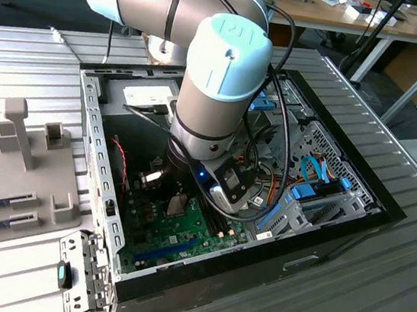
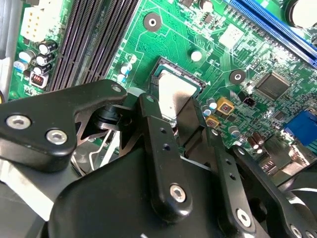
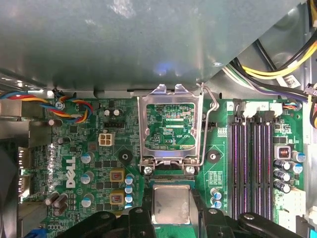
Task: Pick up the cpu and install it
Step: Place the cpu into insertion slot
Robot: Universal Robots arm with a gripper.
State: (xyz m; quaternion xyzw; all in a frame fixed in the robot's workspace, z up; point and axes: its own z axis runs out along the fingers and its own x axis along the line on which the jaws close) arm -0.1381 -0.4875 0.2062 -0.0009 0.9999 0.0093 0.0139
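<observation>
Silver-grey square cpu [image 3: 171, 203], thin green rim, gripped between black jaws at socket [image 3: 171, 177].

Even room light, soft glare on the metal panel [image 3: 124, 44]

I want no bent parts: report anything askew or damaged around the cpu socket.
Nothing stands out. The cpu lies square to its socket, and the metal cover stands hinged open beside it.
</observation>
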